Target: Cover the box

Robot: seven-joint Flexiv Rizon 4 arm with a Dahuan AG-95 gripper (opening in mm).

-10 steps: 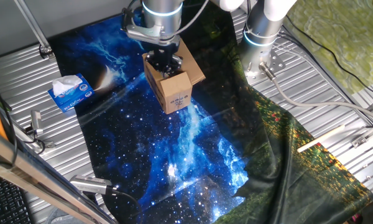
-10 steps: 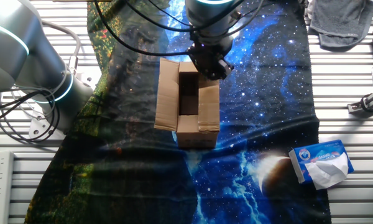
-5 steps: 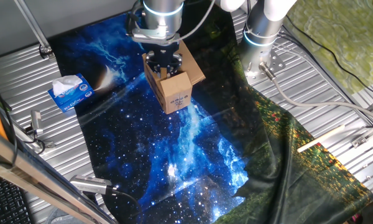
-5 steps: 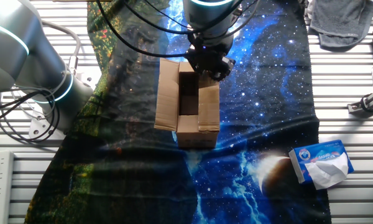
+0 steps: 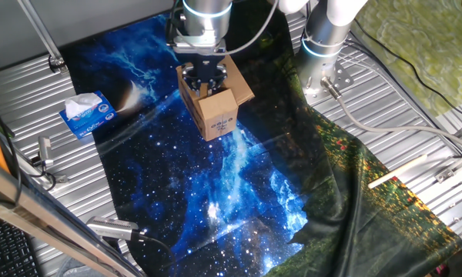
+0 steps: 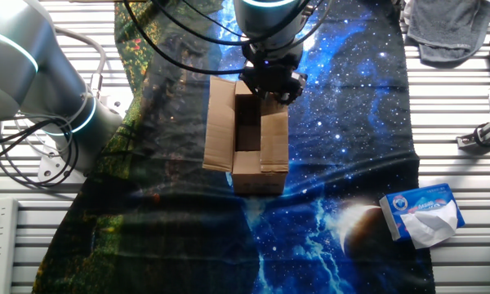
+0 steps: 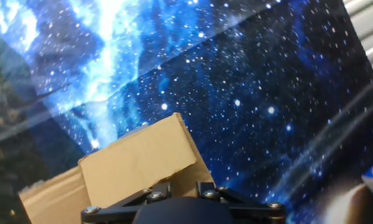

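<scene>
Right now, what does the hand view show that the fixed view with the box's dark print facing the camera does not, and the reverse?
Only the hand view shows one raised flap close up, just ahead of the gripper body. Only the fixed view shows the box whole with its dark print, the gripper over its open top, and the tissue box off to one side. Both show the starry blue cloth under the box.

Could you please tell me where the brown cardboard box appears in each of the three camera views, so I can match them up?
One fixed view: the box sits upper centre on the galaxy cloth, dark print facing the camera, claw at its top.
The other fixed view: the box is centre, seen from above, interior visible.
Hand view: a flap of the box fills the lower left.
Shared landmark: the blue and white tissue box.
</scene>
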